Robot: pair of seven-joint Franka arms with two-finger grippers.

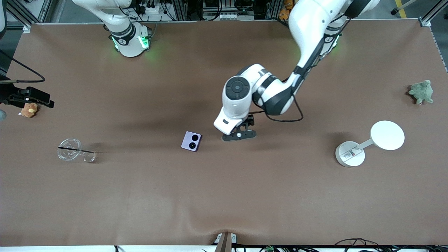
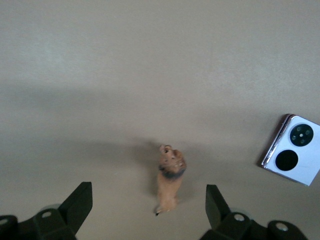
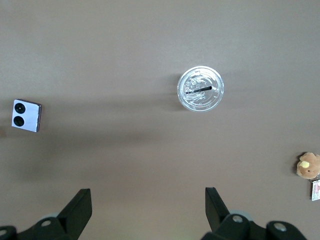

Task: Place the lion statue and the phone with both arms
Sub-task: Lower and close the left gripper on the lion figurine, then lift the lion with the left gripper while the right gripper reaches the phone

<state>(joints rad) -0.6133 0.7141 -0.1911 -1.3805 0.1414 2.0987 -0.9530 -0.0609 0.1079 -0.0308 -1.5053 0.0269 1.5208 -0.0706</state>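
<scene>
Phone (image 1: 191,141) flat at table centre; left gripper (image 1: 239,135), fingers wide and empty, at its 3 o'clock, over the lion (image 2: 170,178). Right gripper (image 3: 148,212) high over the table, fingers wide, waiting

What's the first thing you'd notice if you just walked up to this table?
The big white left arm bent over the middle of the table, its open left gripper hanging over a tiny lion statue. Right beside the lion lies a lavender phone, toward the right arm's end.
</scene>
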